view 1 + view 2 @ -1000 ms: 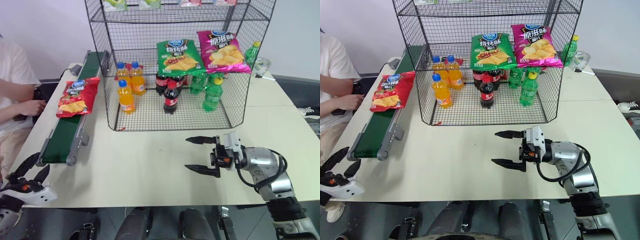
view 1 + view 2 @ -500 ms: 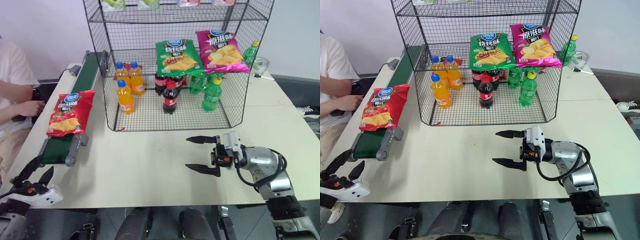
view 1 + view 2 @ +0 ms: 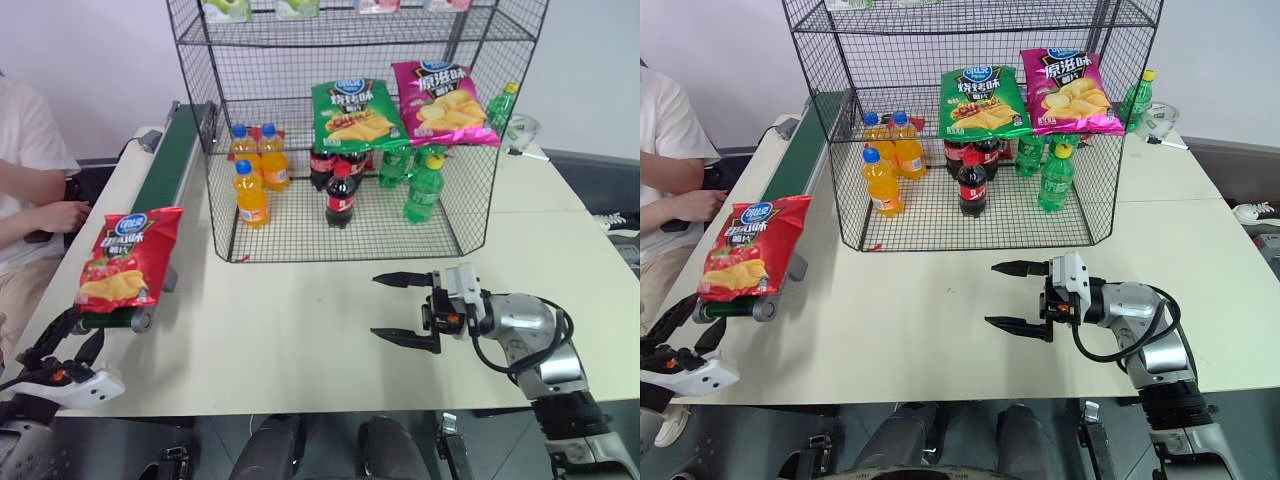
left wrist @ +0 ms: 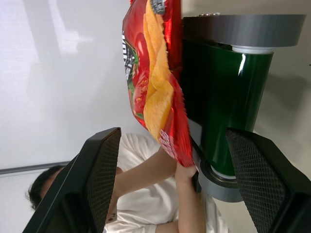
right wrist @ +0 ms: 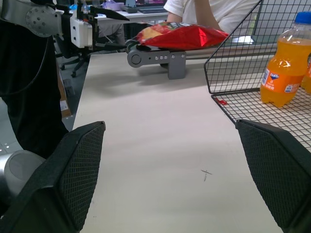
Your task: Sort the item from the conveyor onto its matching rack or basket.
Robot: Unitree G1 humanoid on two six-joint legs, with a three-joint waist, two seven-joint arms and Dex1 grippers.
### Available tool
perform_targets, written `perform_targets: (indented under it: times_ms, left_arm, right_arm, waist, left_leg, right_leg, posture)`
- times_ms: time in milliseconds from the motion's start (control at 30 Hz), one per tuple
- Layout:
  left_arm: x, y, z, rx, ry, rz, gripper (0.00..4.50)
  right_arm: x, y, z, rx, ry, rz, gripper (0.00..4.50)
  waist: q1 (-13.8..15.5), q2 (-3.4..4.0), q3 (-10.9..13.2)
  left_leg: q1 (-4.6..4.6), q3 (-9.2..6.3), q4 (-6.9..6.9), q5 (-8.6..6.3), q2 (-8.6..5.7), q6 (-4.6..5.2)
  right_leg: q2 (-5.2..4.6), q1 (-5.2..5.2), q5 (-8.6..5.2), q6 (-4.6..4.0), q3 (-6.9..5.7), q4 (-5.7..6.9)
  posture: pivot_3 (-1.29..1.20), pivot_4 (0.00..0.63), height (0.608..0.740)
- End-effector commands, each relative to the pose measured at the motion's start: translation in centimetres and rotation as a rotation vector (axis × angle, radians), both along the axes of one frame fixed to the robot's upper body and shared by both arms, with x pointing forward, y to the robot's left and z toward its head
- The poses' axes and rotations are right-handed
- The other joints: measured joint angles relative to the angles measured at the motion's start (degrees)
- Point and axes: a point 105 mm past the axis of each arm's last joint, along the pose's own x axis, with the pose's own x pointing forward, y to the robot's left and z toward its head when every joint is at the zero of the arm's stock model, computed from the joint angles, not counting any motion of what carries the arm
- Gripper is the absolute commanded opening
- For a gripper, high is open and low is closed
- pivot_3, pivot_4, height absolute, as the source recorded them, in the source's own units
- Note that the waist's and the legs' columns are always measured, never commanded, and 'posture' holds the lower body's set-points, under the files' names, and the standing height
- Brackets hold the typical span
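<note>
Red chip bag covering conveyor end (roller visible), left gripper wide, right gripper wide, empty

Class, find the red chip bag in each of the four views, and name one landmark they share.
Left eye: red bag, left side, at the belt's near end.
Right eye, left side, same spot.
Left wrist, upper middle, hanging over the roller.
Right wrist, top centre, on the conveyor.
Shared landmark: the belt's end roller.

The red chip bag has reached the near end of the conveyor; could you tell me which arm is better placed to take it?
The left. Its open left gripper waits just below the red chip bag; the right gripper hovers mid-table, far off.
</note>
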Motion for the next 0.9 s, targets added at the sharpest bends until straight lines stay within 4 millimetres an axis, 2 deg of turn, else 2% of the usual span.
perform_targets:
  times_ms: [33,567,667,833,900]
  left_arm:
    - [0.3,-0.1,0.4,-0.003,-0.018,-0.007,3.56]
    - [1.9,-0.7,1.7,-0.004,-0.064,-0.038,3.56]
    - [2.0,-0.9,1.7,-0.016,-0.059,-0.053,2.69]
    - [2.1,-1.2,1.6,-0.031,-0.055,-0.071,0.13]
    - [2.1,-1.2,1.8,-0.033,-0.062,-0.07,0.06]
  right_arm:
    - [0.2,0.1,0.7,0.015,-0.041,-0.001,4.5]
    - [0.1,0.1,0.5,0.012,-0.034,-0.009,4.5]
    - [0.1,0.1,0.5,0.011,-0.035,-0.011,4.5]
    - [0.2,0.0,0.5,0.008,-0.037,-0.019,4.5]
    - [0.2,0.0,0.5,0.008,-0.038,-0.021,4.5]
  waist:
    - [0.0,0.0,0.0]
    - [0.03,0.0,0.0]
    - [0.0,0.0,0.0]
    - [0.0,0.0,0.0]
    - [0.0,0.0,0.0]
  left_leg:
    - [0.0,0.0,0.0,0.0,0.0,0.0]
    - [0.02,0.0,0.01,0.01,0.0,0.01]
    - [0.02,0.0,0.02,0.01,0.0,0.01]
    - [0.03,0.0,0.02,0.01,-0.01,0.01]
    - [0.03,0.0,0.02,0.01,0.0,0.01]
  right_leg:
    - [0.0,0.0,0.0,0.0,0.0,0.0]
    - [0.01,0.01,0.0,0.0,0.0,0.05]
    - [0.0,0.01,0.0,0.0,0.0,0.05]
    - [0.0,0.01,0.0,0.0,0.0,0.07]
    - [0.0,0.01,0.0,0.0,0.0,0.07]
  posture:
    - [0.0,0.15,0.74]
    - [0.0,0.15,0.74]
    - [0.0,0.15,0.74]
    - [0.0,0.15,0.74]
    - [0.0,0.15,0.74]
